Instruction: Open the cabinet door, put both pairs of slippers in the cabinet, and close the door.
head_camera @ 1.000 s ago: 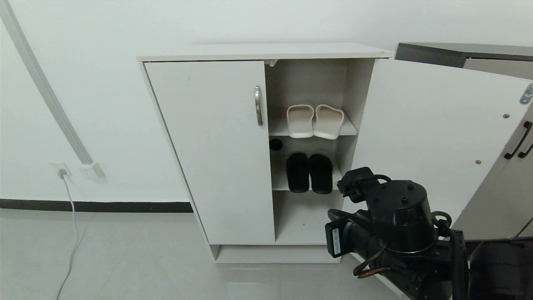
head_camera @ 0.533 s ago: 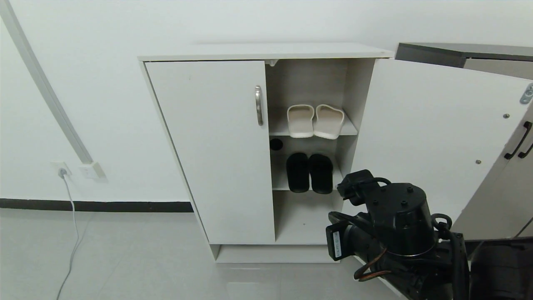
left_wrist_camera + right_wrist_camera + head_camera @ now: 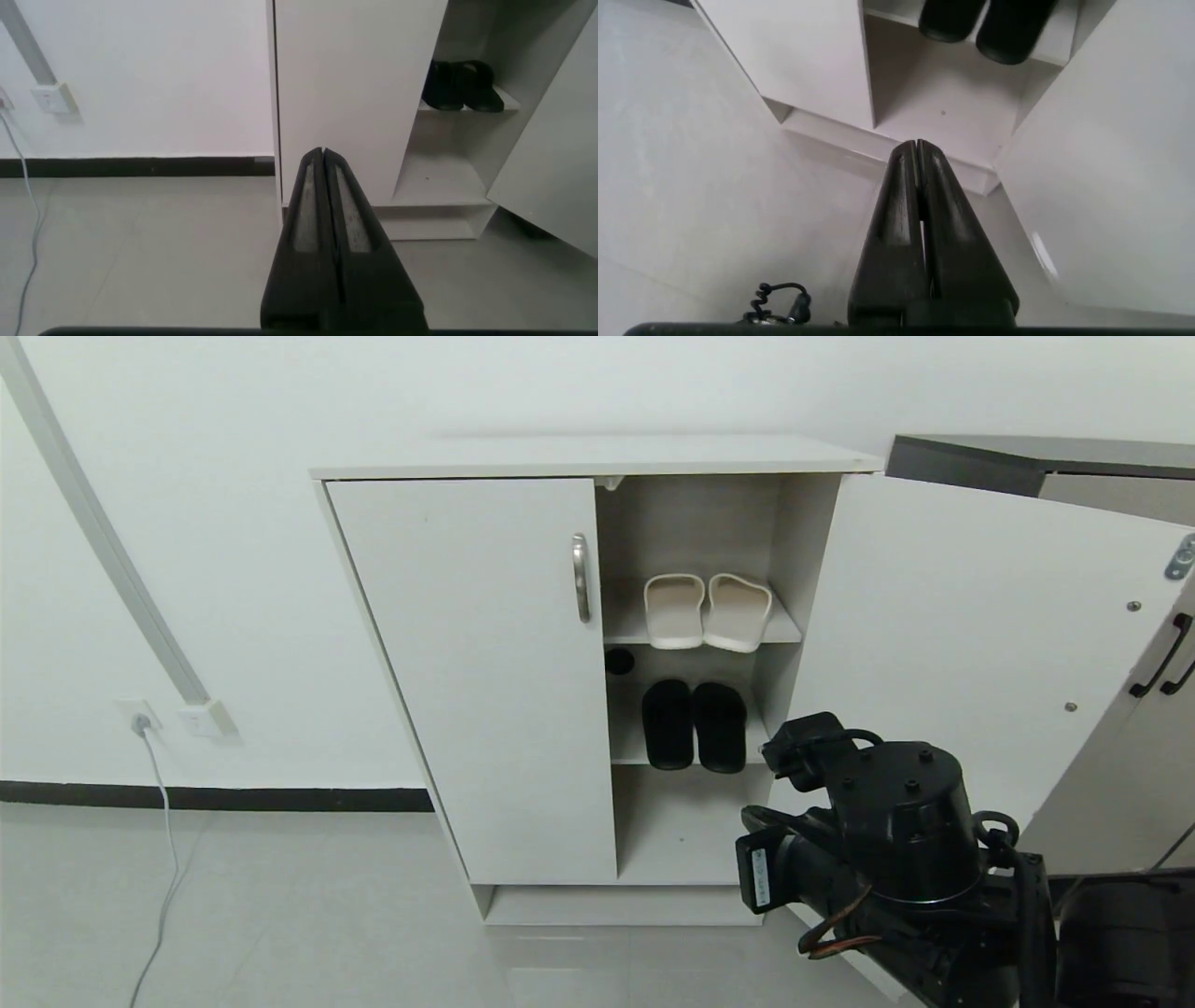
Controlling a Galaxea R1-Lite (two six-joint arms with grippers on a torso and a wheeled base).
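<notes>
The white cabinet (image 3: 467, 663) has its left door shut and its right door (image 3: 952, 644) swung wide open. A white pair of slippers (image 3: 707, 609) lies on the upper shelf, and a black pair (image 3: 694, 725) lies on the shelf below, toes inward. My right arm (image 3: 878, 812) hangs low in front of the open door's lower edge. My right gripper (image 3: 920, 149) is shut and empty, above the floor before the cabinet's bottom compartment, under the black slippers (image 3: 985, 19). My left gripper (image 3: 322, 154) is shut and empty, facing the shut left door (image 3: 360, 84).
A grey cabinet (image 3: 1102, 467) with black handles (image 3: 1162, 656) stands right behind the open door. A wall socket with a hanging cable (image 3: 140, 721) is at far left. A small dark round object (image 3: 617, 661) sits beside the black slippers. Open tiled floor (image 3: 280, 933) lies front left.
The whole head picture has barely changed. The right arm has barely shifted; slippers and doors stay as they were.
</notes>
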